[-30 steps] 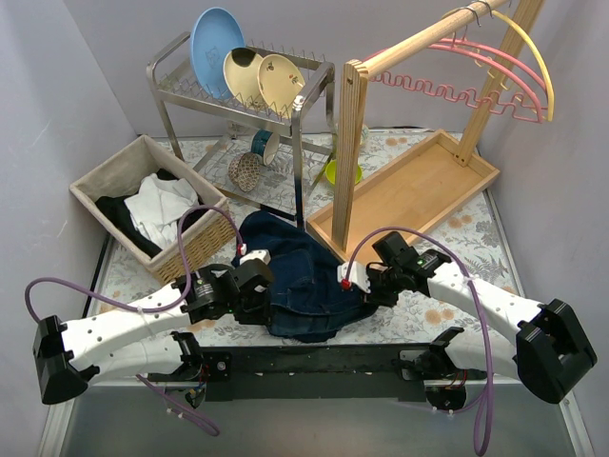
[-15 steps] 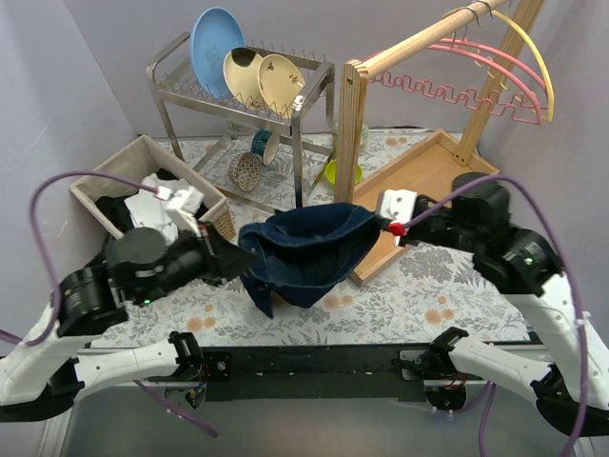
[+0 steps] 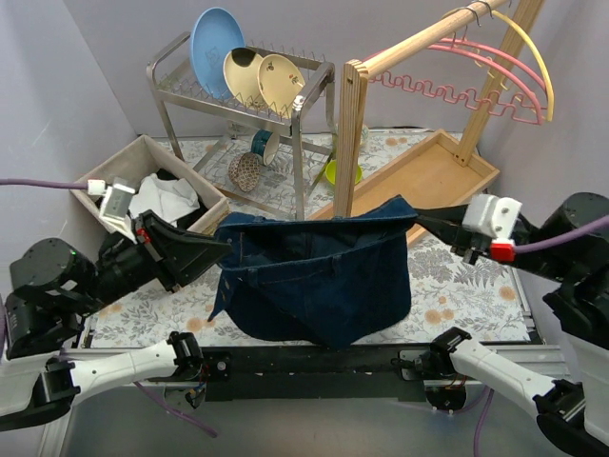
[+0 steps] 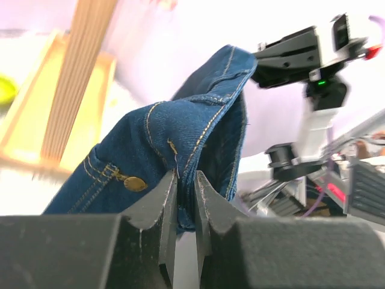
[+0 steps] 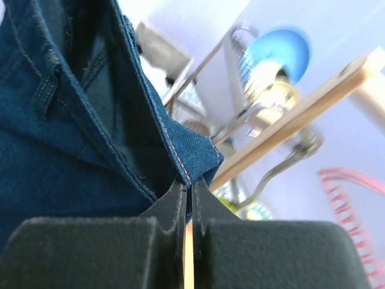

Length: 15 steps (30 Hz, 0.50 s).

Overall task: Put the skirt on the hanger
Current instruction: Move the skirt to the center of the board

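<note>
A dark blue denim skirt (image 3: 319, 276) hangs stretched in the air above the table's near half. My left gripper (image 3: 225, 246) is shut on its left waistband corner, and in the left wrist view (image 4: 185, 176) the denim (image 4: 180, 138) is pinched between the fingers. My right gripper (image 3: 416, 220) is shut on the right waistband corner, which also shows in the right wrist view (image 5: 189, 182). The pink hangers (image 3: 476, 71) and a yellow hanger (image 3: 528, 48) hang on the wooden rail (image 3: 419, 40) at the back right, well above and behind the skirt.
A wooden rack with a tray base (image 3: 428, 190) stands right of centre. A metal dish rack (image 3: 238, 90) with plates stands at the back. A basket (image 3: 114, 176) of clothes stands at the left. The floral tablecloth (image 3: 466, 295) covers the table.
Both grippers have risen and moved apart with the skirt. The skirt went from a heap on the table to a spread sheet held in the air.
</note>
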Tool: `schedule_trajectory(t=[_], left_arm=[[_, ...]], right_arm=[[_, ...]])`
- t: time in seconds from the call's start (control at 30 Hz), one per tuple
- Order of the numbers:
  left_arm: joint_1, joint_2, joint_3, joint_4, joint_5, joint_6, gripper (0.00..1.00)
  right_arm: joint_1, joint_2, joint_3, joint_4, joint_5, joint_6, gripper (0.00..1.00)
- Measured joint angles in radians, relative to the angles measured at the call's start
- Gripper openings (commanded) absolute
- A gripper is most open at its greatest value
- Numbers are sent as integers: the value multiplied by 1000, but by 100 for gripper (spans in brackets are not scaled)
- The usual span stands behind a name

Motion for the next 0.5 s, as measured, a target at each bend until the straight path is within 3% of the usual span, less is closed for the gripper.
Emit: schedule_trajectory(t=[0.13, 0.27, 0.5], left_arm=[[0, -68, -179, -13, -63, -93, 0], [0, -85, -396, -77, -117, -239, 0], [0, -40, -577, -217, -221, -439, 0]], right_arm=[[-7, -63, -240, 58, 26, 33, 1], [-12, -23, -525, 84, 37, 56, 1], [-13, 105, -677, 127, 129, 75, 1]])
